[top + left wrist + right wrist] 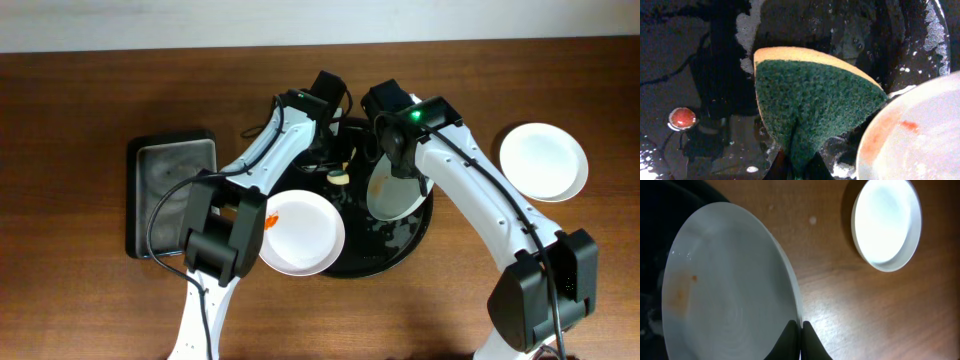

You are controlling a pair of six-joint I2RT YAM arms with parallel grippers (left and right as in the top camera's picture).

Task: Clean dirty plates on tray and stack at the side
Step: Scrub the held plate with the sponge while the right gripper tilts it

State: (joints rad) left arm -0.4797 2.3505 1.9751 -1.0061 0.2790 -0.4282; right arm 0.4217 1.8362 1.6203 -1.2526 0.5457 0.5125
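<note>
My right gripper [800,330] is shut on the rim of a white plate [730,280] and holds it tilted on edge over the black tray [400,250]; a faint orange smear shows on its face. This plate also shows in the overhead view [392,190]. My left gripper [797,170] is shut on a green-yellow sponge [815,100], just left of the held plate [925,135]. A second smeared plate [297,232] lies on the tray's left rim. A third white plate [543,161] with no smear lies on the table at the right.
A rectangular dark metal tray [172,195] stands on the table at the left. The black tray's wet floor [715,150] has foam specks and a small red spot [682,117]. Both arms crowd the tray's far side.
</note>
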